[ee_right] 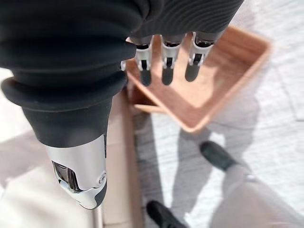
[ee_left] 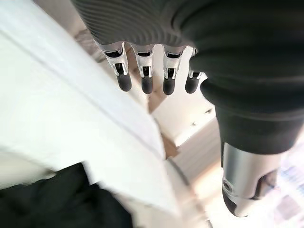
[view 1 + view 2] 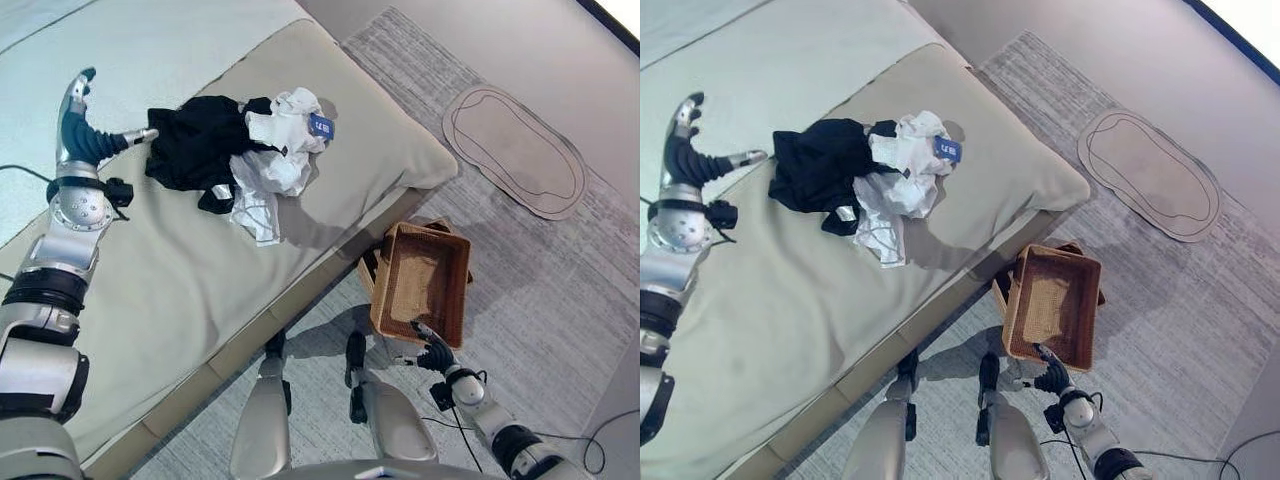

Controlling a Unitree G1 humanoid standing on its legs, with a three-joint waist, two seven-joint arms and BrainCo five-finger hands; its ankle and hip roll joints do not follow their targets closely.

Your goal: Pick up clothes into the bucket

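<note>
Two garments, black (image 3: pixel 190 142) and white (image 3: pixel 275 160), two stacked baskets

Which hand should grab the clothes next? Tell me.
Left. The left hand hovers open beside the clothes on the bed; the right hand hangs open by the baskets on the floor.

Left hand (image 3: pixel 88 135) right beside clothes (image 3: pixel 240 155); basket (image 3: pixel 422 282) top unobstructed.

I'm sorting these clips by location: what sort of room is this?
Probably a bedroom or living room at home: clothes lie on a cushioned bed or sofa, two wicker baskets sit on a grey carpet, and an oval mat lies nearby.
</note>
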